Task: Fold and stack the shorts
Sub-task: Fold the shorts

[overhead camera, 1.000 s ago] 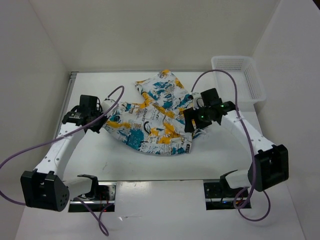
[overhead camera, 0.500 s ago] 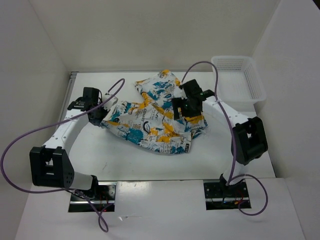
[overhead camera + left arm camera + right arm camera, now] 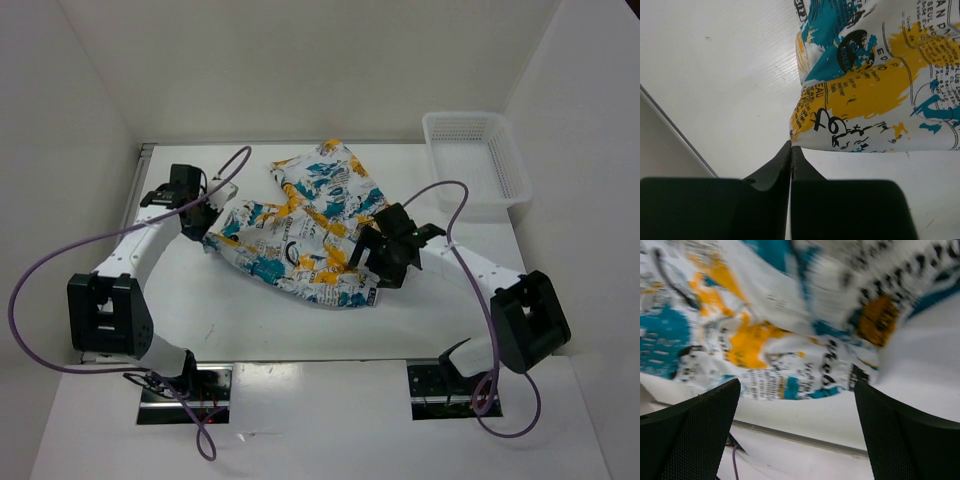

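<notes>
Keep the left gripper's (image 3: 791,149) pressed-together fingers clamped on the shorts' (image 3: 300,235) corner at their tips. Then close the right gripper (image 3: 796,390), its fingers now wide apart, on the hem opposite so both corners lift evenly. The shorts lie crumpled and unfolded mid-table (image 3: 250,320), white cloth with yellow-orange, teal and black print.

The shorts (image 3: 305,228) lie rumpled and unfolded mid-table.

Robot lab enclosure, white table (image 3: 240,318), plain white walls (image 3: 300,70) (two bolted arms (image 3: 475,265))
</notes>
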### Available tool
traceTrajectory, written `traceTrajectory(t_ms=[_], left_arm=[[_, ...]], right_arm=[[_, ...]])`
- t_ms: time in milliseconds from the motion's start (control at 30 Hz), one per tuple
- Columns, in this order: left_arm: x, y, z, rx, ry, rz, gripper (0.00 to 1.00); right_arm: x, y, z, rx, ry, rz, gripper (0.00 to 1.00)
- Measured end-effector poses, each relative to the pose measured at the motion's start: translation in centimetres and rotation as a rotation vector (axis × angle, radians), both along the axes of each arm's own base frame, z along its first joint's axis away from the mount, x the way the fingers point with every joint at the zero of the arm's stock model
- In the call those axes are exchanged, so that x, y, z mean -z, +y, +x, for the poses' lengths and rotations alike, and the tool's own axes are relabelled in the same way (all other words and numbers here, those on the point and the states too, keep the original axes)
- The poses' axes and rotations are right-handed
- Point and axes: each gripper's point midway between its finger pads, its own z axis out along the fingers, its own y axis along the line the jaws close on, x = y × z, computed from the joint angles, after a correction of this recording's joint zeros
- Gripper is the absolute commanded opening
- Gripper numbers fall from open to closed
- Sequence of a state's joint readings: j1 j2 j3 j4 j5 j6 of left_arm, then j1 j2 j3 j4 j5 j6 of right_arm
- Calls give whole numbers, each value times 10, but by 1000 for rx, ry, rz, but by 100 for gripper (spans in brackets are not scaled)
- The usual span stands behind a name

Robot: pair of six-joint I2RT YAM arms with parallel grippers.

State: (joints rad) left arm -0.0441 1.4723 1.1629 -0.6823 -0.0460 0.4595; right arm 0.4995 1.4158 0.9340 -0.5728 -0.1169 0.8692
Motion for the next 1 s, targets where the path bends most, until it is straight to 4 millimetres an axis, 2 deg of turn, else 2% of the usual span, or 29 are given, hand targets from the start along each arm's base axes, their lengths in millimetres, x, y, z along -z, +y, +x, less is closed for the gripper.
traceTrajectory(t_ms=[100, 233, 467, 567, 633, 667, 700, 833, 933, 1000], left_arm=[[2, -2, 8, -16, 5, -16, 0], [3, -3, 10, -17, 7, -23, 0], [4, -4, 9, -32, 11, -30, 0], [4, -4, 9, -33, 11, -31, 0], [4, -4, 9, -33, 11, -31, 0], [4, -4, 9, -33, 11, -31, 0], [4, -4, 9, -33, 11, -30, 0], [4, -4, 9, -33, 11, -31, 0], [4, -4, 9, -34, 12, -29, 0], [2, -1, 9, -41, 11, -16, 0]], right_arm=[[23, -10, -21, 31, 82, -22, 98], [39, -20, -41, 66, 134, -30, 98], [58, -15, -47, 84, 159, 11, 93], [64, -6, -41, 87, 161, 47, 80], [65, 0, -35, 85, 152, 73, 64], [66, 2, -33, 88, 151, 79, 56], [68, 3, -30, 93, 147, 82, 35], [72, 4, -25, 95, 134, 79, 0], [64, 4, -16, 43, 89, 51, 0], [41, 10, 11, -13, 1, 39, 0]])
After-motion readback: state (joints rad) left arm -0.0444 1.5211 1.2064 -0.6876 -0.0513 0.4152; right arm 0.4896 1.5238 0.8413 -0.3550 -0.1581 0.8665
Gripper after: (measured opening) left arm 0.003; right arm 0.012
